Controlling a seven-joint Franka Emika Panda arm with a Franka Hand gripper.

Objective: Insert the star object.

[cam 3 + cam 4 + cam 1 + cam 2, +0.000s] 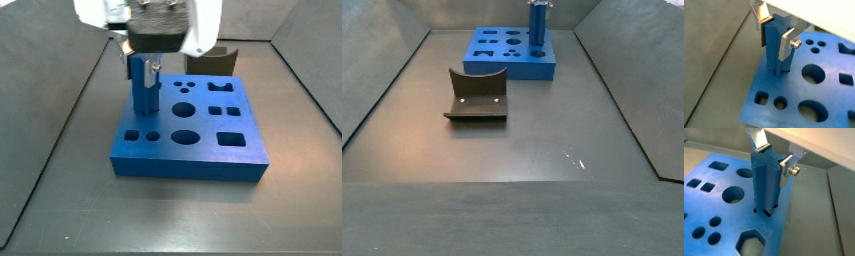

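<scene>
The star object (765, 183) is a slim, tall blue peg with a star-shaped top. It stands upright with its lower end in the star hole of the wide blue holed block (737, 218). It also shows in a wrist view (773, 50) and in both side views (143, 90) (537, 28). My gripper (774, 155) is above the block, its two silver fingers pressed on opposite sides of the peg's upper end; it shows in a wrist view (776, 29) and a side view (143, 62).
The blue block (201, 155) (509, 68) has several round, square and other shaped holes. The dark fixture (476, 95) stands on the grey floor apart from the block, seen behind it in a side view (214, 58). Grey walls enclose the floor.
</scene>
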